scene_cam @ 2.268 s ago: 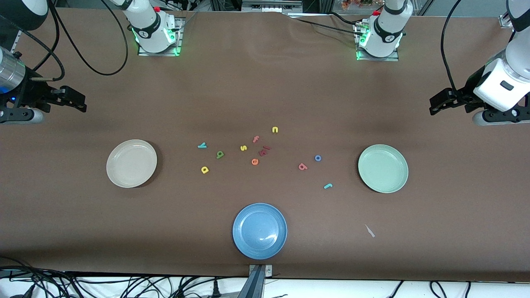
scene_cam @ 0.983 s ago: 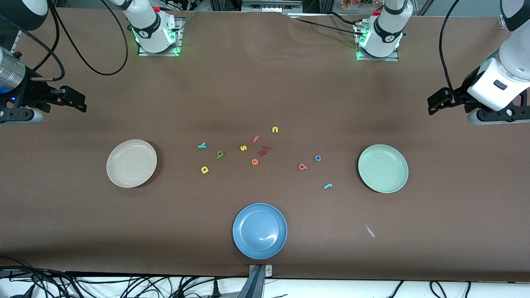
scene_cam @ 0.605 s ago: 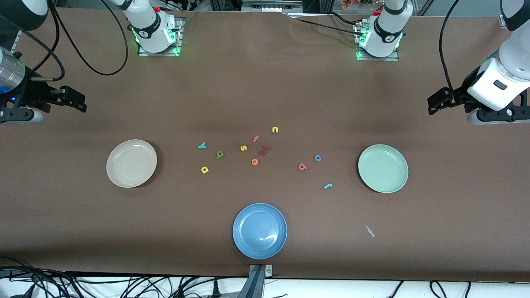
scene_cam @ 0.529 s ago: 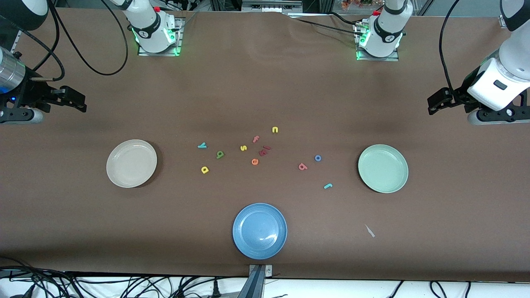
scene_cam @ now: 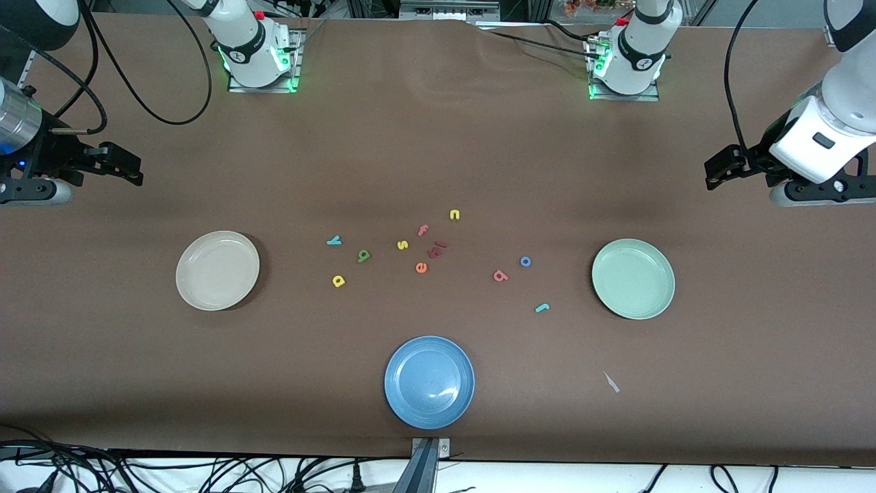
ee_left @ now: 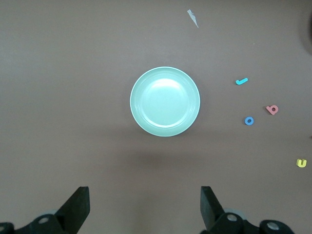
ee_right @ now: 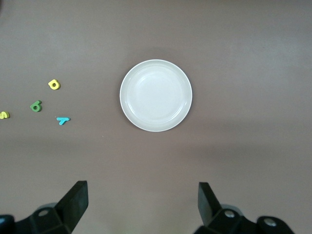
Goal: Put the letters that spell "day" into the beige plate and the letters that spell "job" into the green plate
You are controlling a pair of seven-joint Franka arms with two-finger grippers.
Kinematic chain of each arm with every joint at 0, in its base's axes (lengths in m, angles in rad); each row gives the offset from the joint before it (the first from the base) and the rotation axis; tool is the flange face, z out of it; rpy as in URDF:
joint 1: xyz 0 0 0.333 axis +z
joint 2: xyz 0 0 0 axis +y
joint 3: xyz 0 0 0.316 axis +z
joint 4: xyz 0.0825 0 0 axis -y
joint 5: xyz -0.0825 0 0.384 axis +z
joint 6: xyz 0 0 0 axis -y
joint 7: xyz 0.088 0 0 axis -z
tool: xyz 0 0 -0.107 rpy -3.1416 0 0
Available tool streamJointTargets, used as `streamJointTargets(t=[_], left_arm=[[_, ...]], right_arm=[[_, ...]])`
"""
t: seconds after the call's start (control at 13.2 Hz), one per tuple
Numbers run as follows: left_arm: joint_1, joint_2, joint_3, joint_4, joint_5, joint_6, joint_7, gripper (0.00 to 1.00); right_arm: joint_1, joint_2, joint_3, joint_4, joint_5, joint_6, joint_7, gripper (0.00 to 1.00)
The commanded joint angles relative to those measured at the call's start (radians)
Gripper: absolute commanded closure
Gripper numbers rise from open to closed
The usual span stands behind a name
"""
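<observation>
Risking grabbing the yellow foam "s" [scene_cam: 402, 244] instead of the neighbouring green foam "d" [scene_cam: 363, 256], both pincers [scene_cam: 714, 179] [scene_cam: 133, 172] hanging wide, empty.

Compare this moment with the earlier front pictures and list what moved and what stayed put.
Only the left gripper moved: it crept a little up the front view and toward the table's middle, open and empty. The right gripper waits, open, at its own end. Nothing was gripped or released. All letters lie where they were, and the beige plate, green plate and blue plate are unmoved and empty.
</observation>
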Motion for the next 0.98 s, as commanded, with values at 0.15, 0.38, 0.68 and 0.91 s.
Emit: streamJointTargets(t=[0.15, 0.38, 0.68, 0.91], left_arm=[[-0.083, 0.061, -0.020, 0.023, 0.022, -0.002, 0.012, 0.00], [-0.099, 0.093, -0.020, 0.025, 0.010, 0.004, 0.018, 0.00], [-0.130, 0.133, -0.020, 0.025, 0.010, 0.031, 0.020, 0.00], [-0.134, 0.174, -0.022, 0.028, 0.005, 0.035, 0.021, 0.00]], right_arm=[[0.003, -0.006, -0.003, -0.010, -0.014, 0.000, -0.009, 0.00], [0.003, -0.008, -0.003, -0.010, -0.014, 0.000, -0.009, 0.00], [0.003, -0.008, -0.003, -0.010, -0.014, 0.000, -0.009, 0.00], [0.003, -0.006, -0.003, -0.011, -0.014, -0.002, -0.009, 0.00]])
